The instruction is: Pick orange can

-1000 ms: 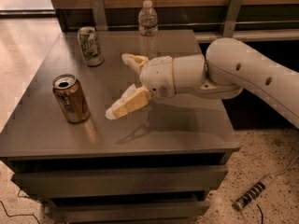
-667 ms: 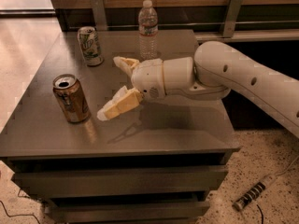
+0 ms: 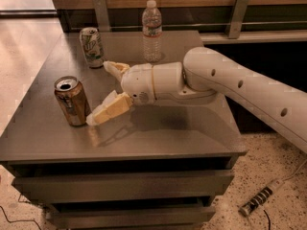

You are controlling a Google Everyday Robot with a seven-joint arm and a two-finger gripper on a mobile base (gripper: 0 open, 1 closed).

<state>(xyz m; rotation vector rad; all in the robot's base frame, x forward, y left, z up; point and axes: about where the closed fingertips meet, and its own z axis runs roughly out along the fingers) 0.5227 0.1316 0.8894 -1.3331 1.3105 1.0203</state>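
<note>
The orange can (image 3: pixel 72 101), a small orange-gold metal drink can with a silver top rim and an opened mouth, stands upright near the front left of a flat grey metal table (image 3: pixel 158 138) that has drawers (image 3: pixel 115 186) below its top. The gripper (image 3: pixel 99 93), a white two-finger claw with cream-coloured pads, reaches in from the right at the end of a thick white jointed arm (image 3: pixel 249 87) and lies low over the tabletop, just to the right of the can. Its fingers are spread wide apart and hold nothing: the lower finger (image 3: pixel 112 110) slants down towards the foot of the can, and its tip seems to touch the can's right side or sit just beside it, though which is hard to tell from this angle; the upper finger (image 3: pixel 116 69) points away behind the can, well clear of it. A white-and-green drink can (image 3: pixel 91 47) stands upright at the back left of the table, and a clear plastic water bottle with a white cap (image 3: pixel 152 31) stands at the back, near the middle. On the speckled floor at the right lies a grey power strip (image 3: pixel 261 199).
</note>
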